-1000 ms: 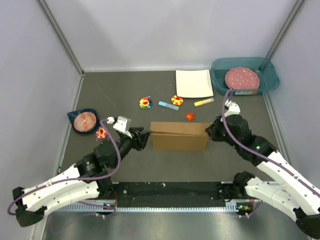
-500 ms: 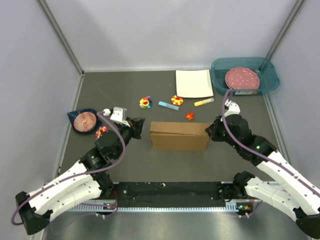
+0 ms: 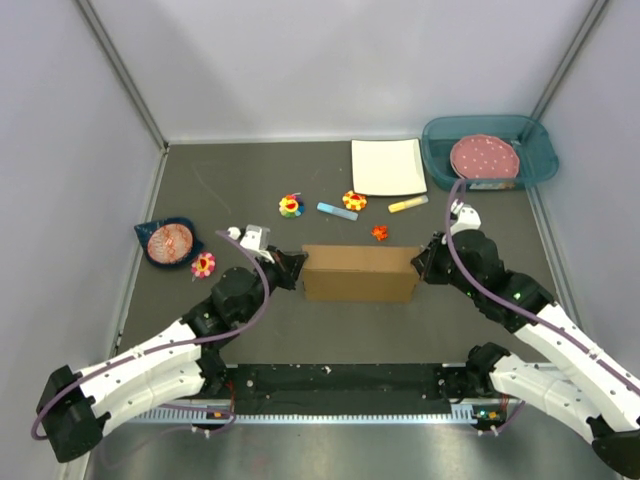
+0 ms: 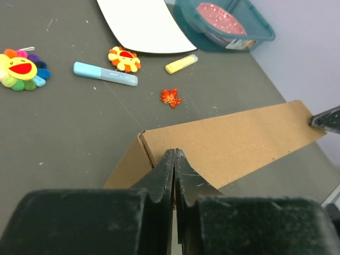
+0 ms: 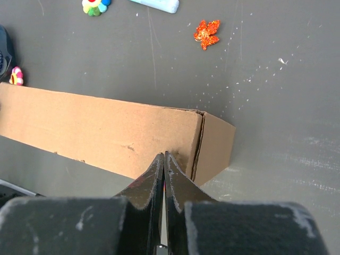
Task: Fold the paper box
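The paper box is a brown cardboard box lying closed in the middle of the table, long side left to right. My left gripper is shut at the box's left end. In the left wrist view its fingertips meet over the top panel of the box, just inside the left corner, with nothing between them. My right gripper is shut at the right end. Seen from the right wrist, its tips rest against the box near the right corner fold.
Behind the box lie a red leaf, a blue marker, a yellow stick and two flower toys. A white square plate and a teal bin sit at the back right. A blue bowl stands at left.
My left gripper has closed, swung away to the left, then come back to the box's left end. The right arm and the box have not moved.
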Robot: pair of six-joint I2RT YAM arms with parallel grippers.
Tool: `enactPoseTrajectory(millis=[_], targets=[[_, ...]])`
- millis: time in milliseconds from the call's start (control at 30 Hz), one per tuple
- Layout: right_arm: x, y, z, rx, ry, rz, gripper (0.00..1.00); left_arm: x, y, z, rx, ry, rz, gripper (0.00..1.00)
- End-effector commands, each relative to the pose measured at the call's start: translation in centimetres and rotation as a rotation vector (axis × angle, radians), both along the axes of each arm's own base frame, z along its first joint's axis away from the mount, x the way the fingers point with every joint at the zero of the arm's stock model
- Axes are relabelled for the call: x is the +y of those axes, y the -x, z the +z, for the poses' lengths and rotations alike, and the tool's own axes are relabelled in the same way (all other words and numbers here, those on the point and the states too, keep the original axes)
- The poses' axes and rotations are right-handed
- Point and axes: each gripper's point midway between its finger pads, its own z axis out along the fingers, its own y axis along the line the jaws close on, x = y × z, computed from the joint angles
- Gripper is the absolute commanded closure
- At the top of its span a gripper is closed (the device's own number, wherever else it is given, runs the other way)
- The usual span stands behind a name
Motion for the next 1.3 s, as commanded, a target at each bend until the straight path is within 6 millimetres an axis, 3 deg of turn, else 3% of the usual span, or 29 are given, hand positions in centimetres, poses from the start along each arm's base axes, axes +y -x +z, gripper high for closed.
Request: enactPoseTrajectory(millis=[0, 67, 167, 267, 300, 367, 467, 533, 567, 667, 700, 767, 800, 867, 933, 1033, 1067, 1100, 1133, 1167, 1200, 1267], targets=[[-1.4, 2.1, -3.1, 0.122, 0.087, 0.012, 1.00, 1.3, 1.3, -8.3, 0.212, -0.085, 0.036, 0.96], [-1.2, 2.1, -2.4, 0.108, 0.078, 0.020, 1.00, 1.3, 1.6, -8.8, 0.229, -0.070, 0.031, 0.96], [-0.4, 1.7, 0.7, 0.042, 0.029, 0.052, 1.00, 1.5, 1.3, -7.2, 0.184, -0.041, 0.043, 0.96], [1.8, 2.1, 5.9, -0.079, -0.115, 0.162, 1.00, 1.6, 1.0, -6.3, 0.154, -0.053, 0.047, 0.96], [2.5, 1.8, 8.9, -0.184, -0.204, 0.182, 1.00, 1.6, 1.0, -6.3, 0.156, -0.059, 0.050, 0.96], [3.9, 2.7, 10.7, -0.197, -0.309, 0.262, 1.00, 1.6, 1.0, -6.3, 0.162, -0.070, 0.047, 0.96], [5.0, 2.2, 10.5, -0.160, -0.403, 0.312, 1.00, 1.5, 1.1, -6.6, 0.173, -0.071, 0.046, 0.96], [5.1, 1.7, 8.5, -0.108, -0.471, 0.301, 1.00, 1.5, 1.2, -6.8, 0.176, -0.073, 0.040, 0.96], [4.6, 1.5, 6.1, -0.050, -0.485, 0.285, 1.00, 1.6, 1.2, -6.9, 0.178, -0.071, 0.040, 0.96], [3.4, 0.7, 3.3, 0.029, -0.536, 0.227, 1.00, 1.8, 1.3, -7.1, 0.177, -0.073, 0.045, 0.96], [3.2, 0.9, 0.8, 0.087, -0.537, 0.206, 1.00, 1.9, 1.4, -7.2, 0.177, -0.073, 0.043, 0.96], [2.9, 1.0, -1.4, 0.146, -0.556, 0.181, 1.00, 2.0, 1.6, -7.4, 0.179, -0.077, 0.041, 0.96], [2.5, 1.3, -3.5, 0.196, -0.561, 0.156, 1.00, 2.0, 1.6, -7.6, 0.182, -0.079, 0.039, 0.96], [2.6, 1.6, -4.8, 0.224, -0.585, 0.148, 1.00, 2.1, 1.7, -7.9, 0.186, -0.090, 0.037, 0.96], [2.6, 1.6, -4.7, 0.211, -0.587, 0.149, 1.00, 2.1, 1.8, -8.2, 0.188, -0.097, 0.036, 0.96], [2.4, 1.4, -1.3, 0.097, -0.585, 0.179, 1.00, 2.2, 1.7, -7.9, 0.178, -0.090, 0.043, 0.96], [2.1, 0.8, 1.1, 0.022, -0.575, 0.175, 0.95, 2.2, 1.6, -7.5, 0.166, -0.079, 0.042, 0.96], [1.6, 1.1, 1.8, 0.007, -0.550, 0.158, 0.81, 2.2, 1.5, -7.4, 0.162, -0.071, 0.045, 0.96], [1.2, 0.9, 2.5, -0.033, -0.508, 0.157, 0.75, 2.1, 1.5, -7.3, 0.158, -0.073, 0.043, 0.96], [0.5, 0.5, 4.5, -0.087, -0.476, 0.127, 0.70, 2.0, 1.5, -7.3, 0.158, -0.074, 0.036, 0.96], [-0.1, 0.6, 4.4, -0.081, -0.443, 0.107, 0.60, 1.9, 1.6, -7.5, 0.164, -0.080, 0.029, 0.96], [-1.6, -0.3, 5.4, -0.142, -0.364, 0.038, 0.52, 1.7, 1.7, -7.9, 0.181, -0.092, 0.020, 0.96]])
